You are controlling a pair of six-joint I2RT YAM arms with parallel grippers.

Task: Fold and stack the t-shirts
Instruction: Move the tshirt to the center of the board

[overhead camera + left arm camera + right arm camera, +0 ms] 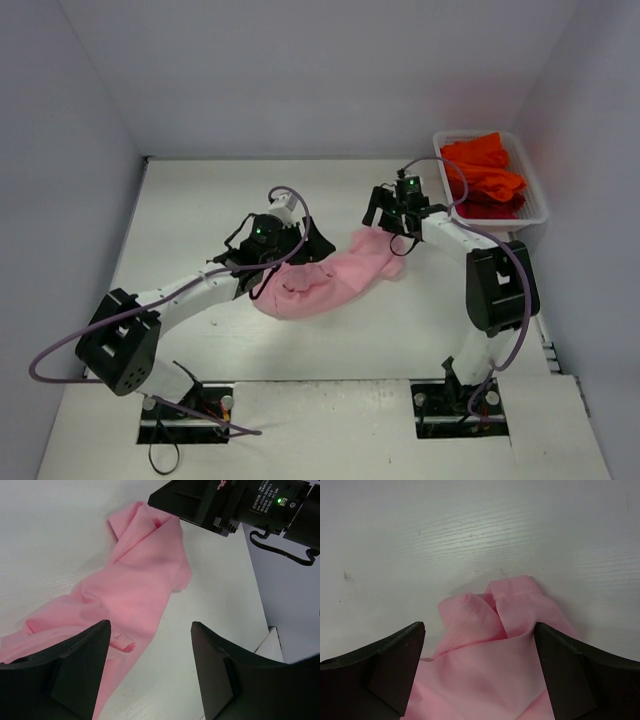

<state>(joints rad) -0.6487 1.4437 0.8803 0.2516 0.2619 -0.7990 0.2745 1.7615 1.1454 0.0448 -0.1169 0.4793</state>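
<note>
the left gripper [150, 630] is part open and the right gripper [480, 630] gapes wide, the crumpled pink shirt [325, 283] lying between their fingers.

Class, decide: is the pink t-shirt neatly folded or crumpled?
Crumpled. The pink t-shirt lies bunched in uneven creases on the table.

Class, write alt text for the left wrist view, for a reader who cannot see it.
A crumpled pink t-shirt lies on a white table, stretching away from the open left tool. The right tool is at its far end.
</note>
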